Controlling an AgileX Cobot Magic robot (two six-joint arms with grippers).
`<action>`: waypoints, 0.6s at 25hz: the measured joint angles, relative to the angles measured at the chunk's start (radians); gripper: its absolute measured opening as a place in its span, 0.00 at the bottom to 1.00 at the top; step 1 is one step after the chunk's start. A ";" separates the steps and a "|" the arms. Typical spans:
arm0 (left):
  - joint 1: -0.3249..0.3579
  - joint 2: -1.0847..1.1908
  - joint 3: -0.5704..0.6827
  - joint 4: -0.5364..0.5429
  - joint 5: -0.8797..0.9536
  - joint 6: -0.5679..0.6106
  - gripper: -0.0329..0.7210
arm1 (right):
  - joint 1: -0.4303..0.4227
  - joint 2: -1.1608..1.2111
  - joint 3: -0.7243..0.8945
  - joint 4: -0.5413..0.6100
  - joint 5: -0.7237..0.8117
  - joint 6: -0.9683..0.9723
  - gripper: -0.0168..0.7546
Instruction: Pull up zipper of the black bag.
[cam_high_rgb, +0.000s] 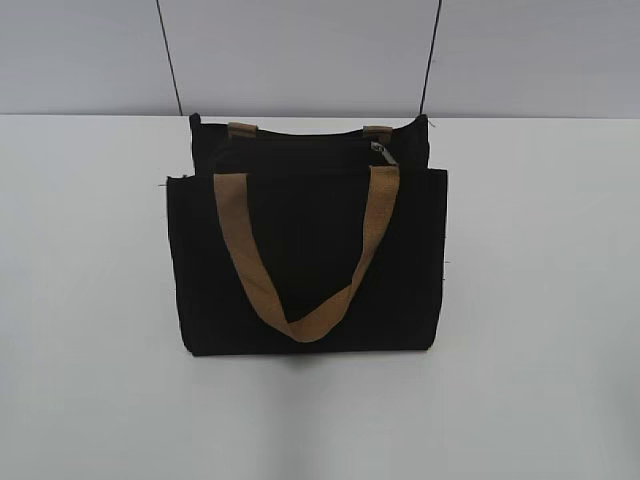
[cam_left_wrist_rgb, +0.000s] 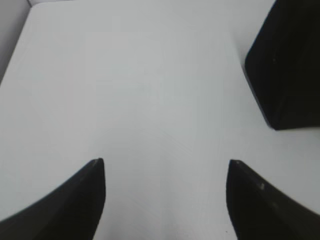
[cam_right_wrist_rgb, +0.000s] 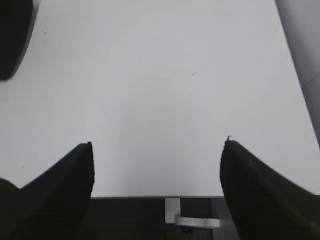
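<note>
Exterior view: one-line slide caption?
Black bag upright on white table, tan handle draped over its front, zipper pull at top right.

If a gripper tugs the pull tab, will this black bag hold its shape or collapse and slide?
The black bag looks like soft fabric: its top edge sags and the tan handle droops flat against the front, so it would probably buckle. It stands unsupported on the smooth white table, so it may slide or tip. Both grippers are open and away from it.
</note>
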 joint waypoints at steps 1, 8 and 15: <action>0.024 -0.015 0.000 0.000 0.000 0.000 0.79 | -0.009 -0.020 0.000 0.000 0.001 0.000 0.79; 0.100 -0.066 0.001 0.000 0.000 0.000 0.79 | -0.017 -0.100 0.001 0.000 0.000 0.000 0.79; 0.101 -0.066 0.001 0.000 0.000 0.000 0.79 | -0.016 -0.101 0.002 0.001 0.000 0.000 0.79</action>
